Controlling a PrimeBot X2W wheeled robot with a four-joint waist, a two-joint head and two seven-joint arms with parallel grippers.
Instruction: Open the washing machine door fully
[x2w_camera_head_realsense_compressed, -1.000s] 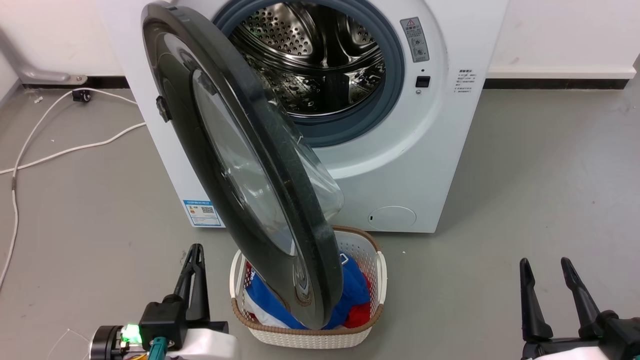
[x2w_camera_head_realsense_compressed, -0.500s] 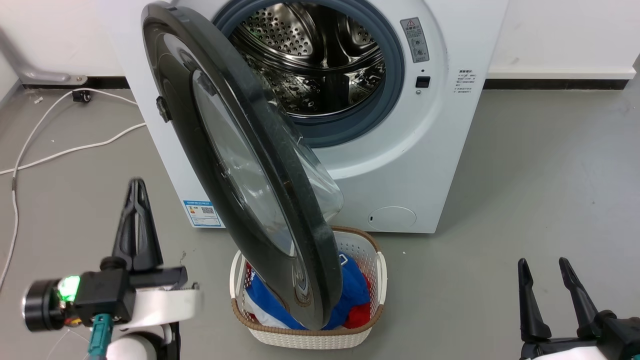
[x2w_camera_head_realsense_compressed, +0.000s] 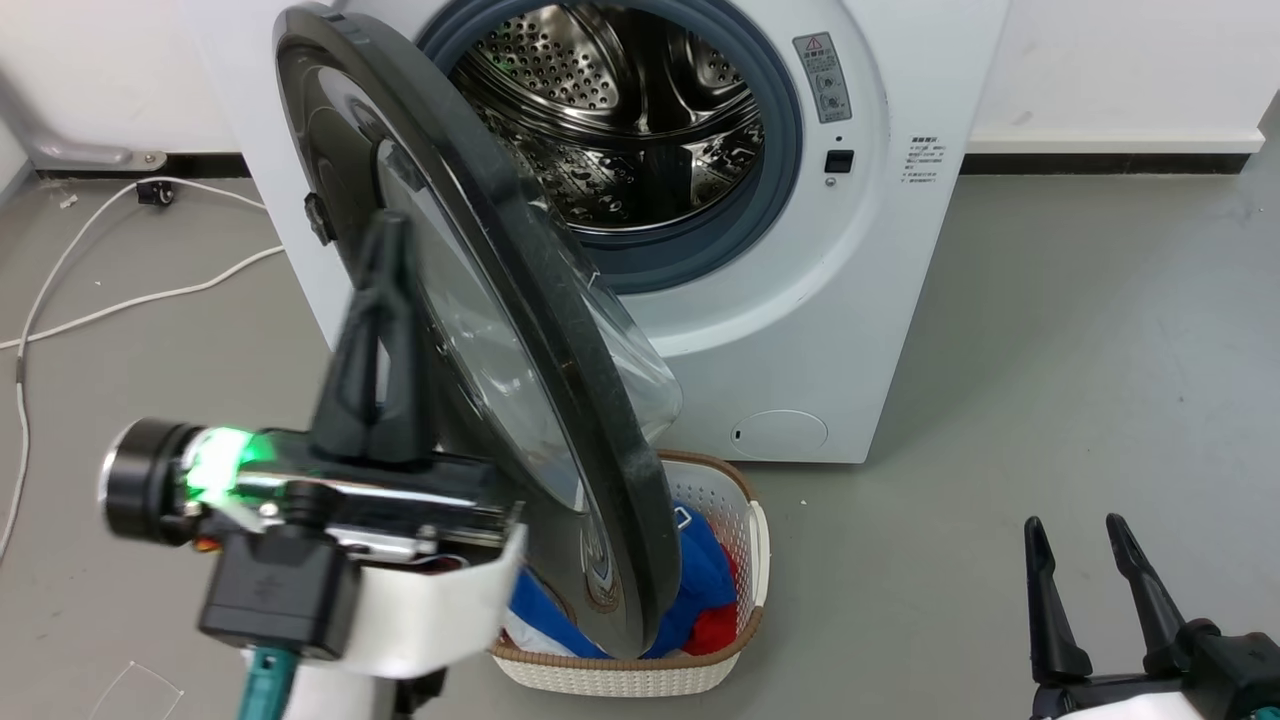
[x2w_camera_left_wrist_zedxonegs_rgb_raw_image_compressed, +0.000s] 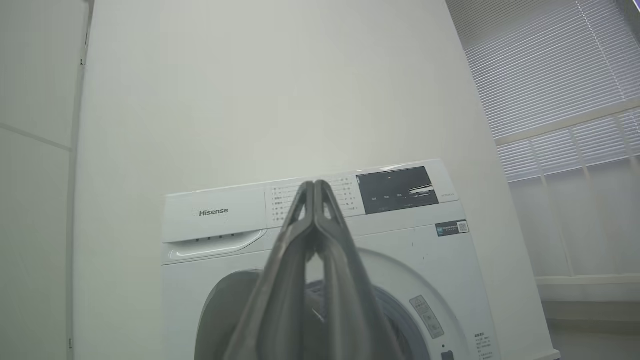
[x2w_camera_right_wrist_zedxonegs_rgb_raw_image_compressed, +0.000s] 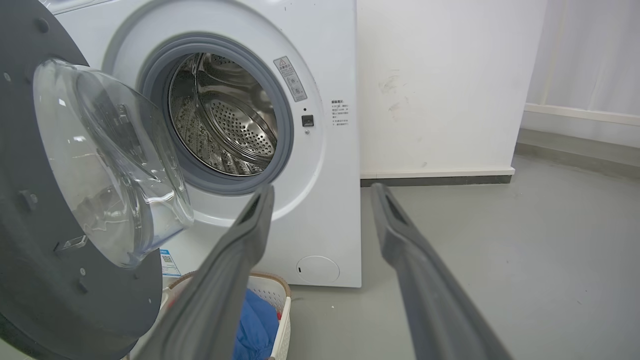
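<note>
Since my left tool (x2w_camera_head_realsense_compressed: 388, 235), pressed together, hovers off the outer face of the washing machine door (x2w_camera_head_realsense_compressed: 600, 450), I risk pushing it shut.

Ahead, washing machine door (x2w_camera_head_realsense_compressed: 500, 330) standing out leftward before washing machine (x2w_camera_head_realsense_compressed: 850, 270); laundry basket (x2w_camera_head_realsense_compressed: 640, 680) sitting on floor (x2w_camera_head_realsense_compressed: 1050, 350) under door's lower edge; cable (x2w_camera_head_realsense_compressed: 120, 300) lying left of machine

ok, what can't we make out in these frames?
- Head view: left gripper blurred; contact between its fingers and the washing machine door unclear.
- Head view: laundry basket contents mostly hidden by door and left forearm.
- Left wrist view: door cut off by bottom edge, covered by fingers.
- Label text on the washing machine: too small.
</note>
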